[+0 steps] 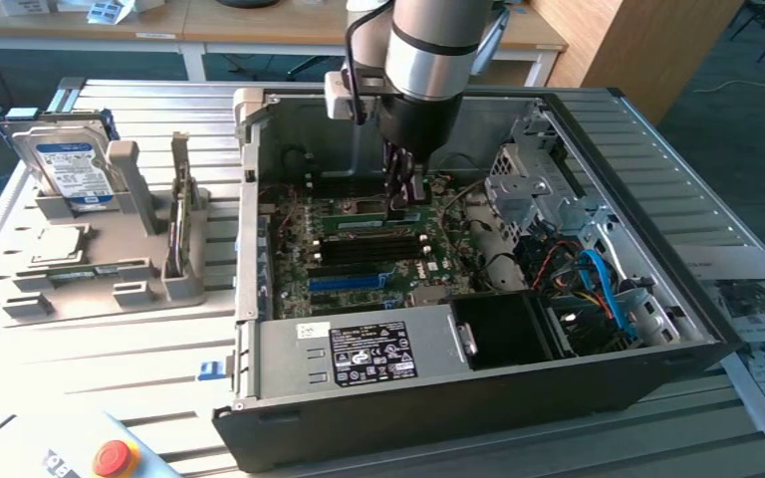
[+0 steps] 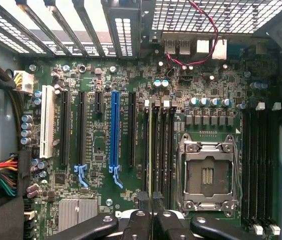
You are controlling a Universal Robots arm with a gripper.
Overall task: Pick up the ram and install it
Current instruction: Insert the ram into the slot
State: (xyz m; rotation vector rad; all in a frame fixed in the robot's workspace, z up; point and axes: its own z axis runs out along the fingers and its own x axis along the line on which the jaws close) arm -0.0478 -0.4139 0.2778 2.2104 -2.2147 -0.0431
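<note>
Worktop: grey alu slotted-profile table, ribbed top, takes up most of the foregrnd.
Desks: light-wood tops w/ white legs along the far side, behind the worktop; small boxes on them, too small to ID.
Panel: tan wood-grain board, upper part of the exterior view's right, just past the worktop's far corner.
Floor: dark blue-grey, exterior view's right; same tone under the desks.
Papers: printed sheets lying at the worktop's edge, exterior view's right.
Light: bright, even; pale glare on the ribs at the exterior view's left, shadows soft.
</note>
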